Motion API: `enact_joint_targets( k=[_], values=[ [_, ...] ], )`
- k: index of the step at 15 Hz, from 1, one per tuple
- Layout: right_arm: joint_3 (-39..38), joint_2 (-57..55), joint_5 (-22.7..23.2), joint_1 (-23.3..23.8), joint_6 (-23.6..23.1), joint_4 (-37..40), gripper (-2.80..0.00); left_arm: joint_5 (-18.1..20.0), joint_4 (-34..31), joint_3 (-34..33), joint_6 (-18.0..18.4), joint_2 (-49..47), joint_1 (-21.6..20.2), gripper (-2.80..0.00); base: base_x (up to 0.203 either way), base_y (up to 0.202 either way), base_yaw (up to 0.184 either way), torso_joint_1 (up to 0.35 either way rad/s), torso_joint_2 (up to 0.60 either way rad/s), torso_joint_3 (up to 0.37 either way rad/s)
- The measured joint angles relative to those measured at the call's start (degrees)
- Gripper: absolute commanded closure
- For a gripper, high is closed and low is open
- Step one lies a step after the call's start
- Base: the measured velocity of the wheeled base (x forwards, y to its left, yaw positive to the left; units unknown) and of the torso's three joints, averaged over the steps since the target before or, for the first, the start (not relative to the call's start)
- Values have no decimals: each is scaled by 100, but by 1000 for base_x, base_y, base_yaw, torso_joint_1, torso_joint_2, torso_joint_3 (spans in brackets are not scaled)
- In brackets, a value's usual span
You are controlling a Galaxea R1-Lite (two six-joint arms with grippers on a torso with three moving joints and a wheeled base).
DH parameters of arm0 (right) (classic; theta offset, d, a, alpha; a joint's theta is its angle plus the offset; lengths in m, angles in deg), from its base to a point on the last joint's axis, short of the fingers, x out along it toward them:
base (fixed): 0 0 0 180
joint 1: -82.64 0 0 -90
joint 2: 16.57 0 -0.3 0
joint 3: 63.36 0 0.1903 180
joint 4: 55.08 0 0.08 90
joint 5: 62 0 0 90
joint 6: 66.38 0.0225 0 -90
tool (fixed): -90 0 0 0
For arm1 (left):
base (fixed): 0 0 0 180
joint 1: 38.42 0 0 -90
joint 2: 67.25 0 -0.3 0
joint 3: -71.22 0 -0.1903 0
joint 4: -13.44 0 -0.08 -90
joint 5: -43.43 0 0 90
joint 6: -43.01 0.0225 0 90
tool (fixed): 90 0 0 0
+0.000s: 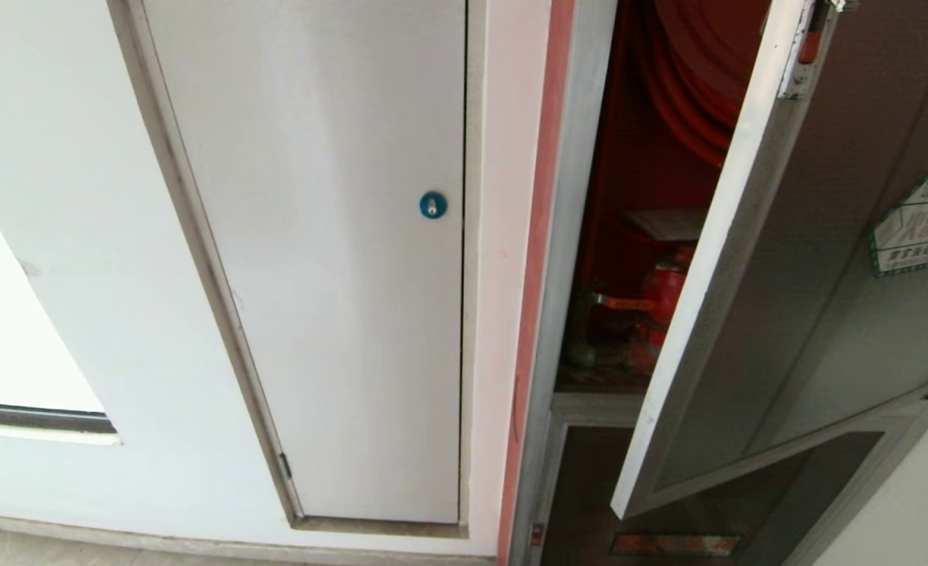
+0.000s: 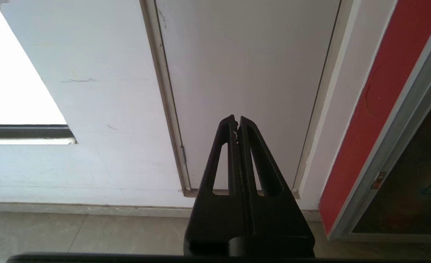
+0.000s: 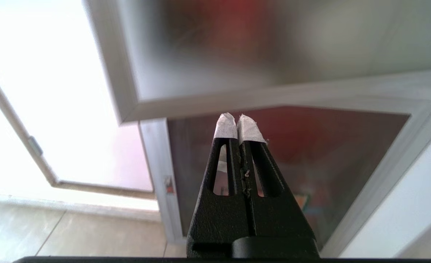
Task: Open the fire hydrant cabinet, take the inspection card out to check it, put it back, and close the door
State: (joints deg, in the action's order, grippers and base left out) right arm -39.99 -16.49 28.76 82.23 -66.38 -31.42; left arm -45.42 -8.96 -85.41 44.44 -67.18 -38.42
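The fire hydrant cabinet (image 1: pixel 581 196), a brushed silver frame with a red interior, stands at the 3 o'clock side of the head view. Its door (image 1: pixel 809 259), dark tinted glass in a silver frame, hangs partly open, its free edge swung outward and slanting across the opening, so only a narrow slice of the inside shows. A silver latch (image 1: pixel 811 39) sits at the door's top edge, toward 1 o'clock, and a green-and-white hexagonal sticker (image 1: pixel 923 222) is on the glass at 3 o'clock.

Through the gap, curved red hose reel (image 1: pixel 691 86) fills the upper part. Below it the inspection card (image 1: pixel 672 222), a thin pale sheet, lies flat above the red hydrant valve (image 1: pixel 660 303); the door edge hides the card's right end.

At the centre of the view is a plain white panel (image 1: pixel 314 259) with a blue round lock (image 1: pixel 433 205). Under the cabinet opening, at 5 o'clock, is a smaller dark panel (image 1: pixel 589 495) with a reddish label (image 1: pixel 674 544).

Neither arm shows in the head view. The left claw (image 2: pixel 237 118) is clenched and empty, pointing at the white panel's lower part above the tiled floor (image 2: pixel 84 233). The right claw (image 3: pixel 236 116), its tips wrapped in white tape, is also clenched and empty, pointing at the lower dark panel beneath the open door's bottom corner.
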Motion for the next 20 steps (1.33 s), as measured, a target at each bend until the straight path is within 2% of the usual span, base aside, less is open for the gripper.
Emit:
enact_joint_targets(
  k=[13, 20],
  values=[
    [0, 0, -2, 0, 0, -2, 0, -34, -2, 0, -38, 0, 3, 0, -194, 0, 1, 1, 2, 1],
    [0, 0, 1, 0, -5, -2, 0, -32, -2, 0, -38, 0, 5, 0, -12, 0, 0, 3, 0, 1]
  ],
)
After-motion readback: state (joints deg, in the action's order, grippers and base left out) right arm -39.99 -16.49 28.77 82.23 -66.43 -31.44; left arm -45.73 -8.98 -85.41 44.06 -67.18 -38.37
